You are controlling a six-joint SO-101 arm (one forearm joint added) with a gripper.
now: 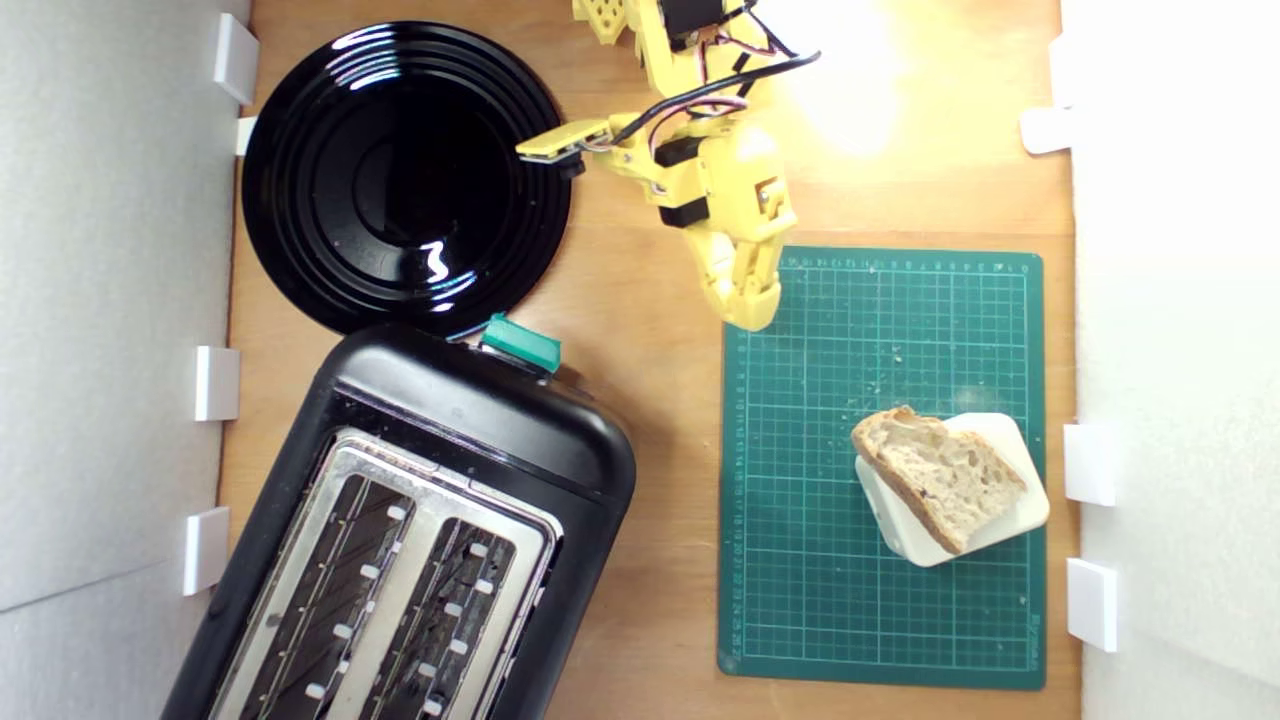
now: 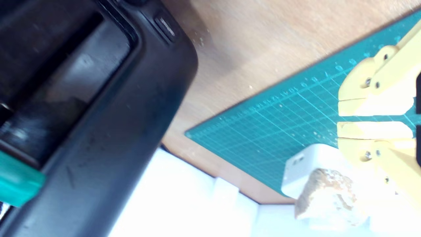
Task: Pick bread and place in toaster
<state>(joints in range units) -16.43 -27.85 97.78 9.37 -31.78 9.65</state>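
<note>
Nothing of the task is done yet. The bread [image 1: 940, 475] lies in the lower right of the exterior view, resting on a white block [image 1: 1010, 520] that sits on the green mat [image 1: 800, 560]; nothing holds it. The toaster [image 1: 400, 540] fills the lower left of that view, both slots bare and its green lever [image 1: 520, 343] at the end toward the black plate [image 1: 400, 180]. The gripper [image 1: 752, 305] hangs at upper centre, over the mat's top-left corner, well apart from the bread. In the wrist view the gripper [image 2: 371, 119] is nearly closed, a thin gap between its jaws, and empty. Left to do, as I judge it: open up, reach the bread, grasp it, carry it across the surface [image 1: 650, 420] and lower it into a slot.
</note>
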